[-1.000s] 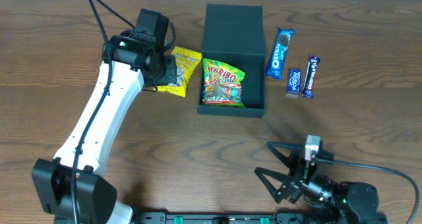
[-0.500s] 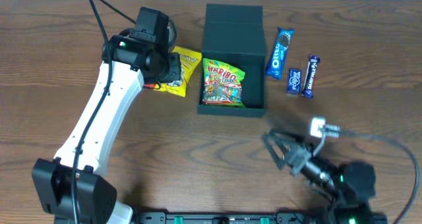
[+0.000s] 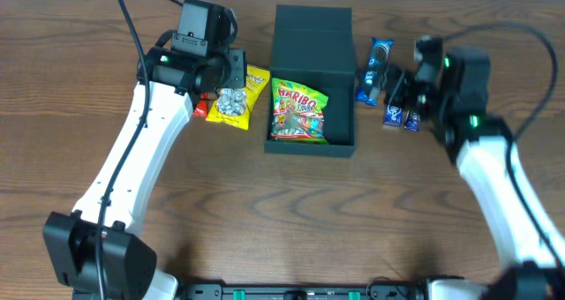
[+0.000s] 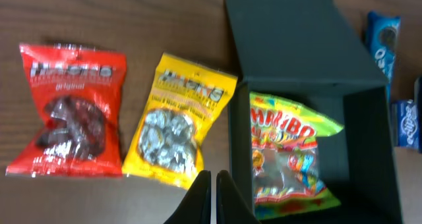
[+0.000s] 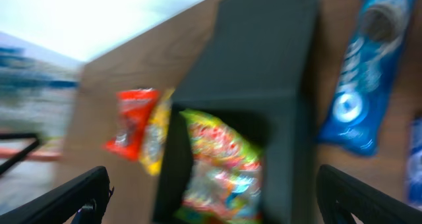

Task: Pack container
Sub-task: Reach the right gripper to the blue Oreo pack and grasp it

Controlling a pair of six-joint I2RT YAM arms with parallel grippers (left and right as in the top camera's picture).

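The dark container (image 3: 342, 84) stands open at the table's middle back, its flap lid (image 3: 313, 22) laid back. A Haribo bag (image 3: 298, 112) lies inside. In the left wrist view the container (image 4: 290, 46) holds the Haribo bag (image 4: 293, 158). A yellow packet (image 3: 234, 101) and a red packet (image 3: 200, 111) lie to its left. My left gripper (image 3: 228, 71) is shut and empty above them; its fingertips (image 4: 212, 179) touch. My right gripper (image 3: 399, 90) hovers right of the container, jaws wide open (image 5: 214, 181), in a blurred view.
An Oreo pack (image 3: 375, 66) and two small blue bars (image 3: 391, 115) lie right of the container, partly under my right arm. The left wrist view shows the red packet (image 4: 72, 109), the yellow packet (image 4: 178, 128) and the Oreo pack (image 4: 384, 43).
My right arm has swung from the table's front edge up to the right side of the container, over the blue bars. My left gripper has drawn back a little from the yellow packet.
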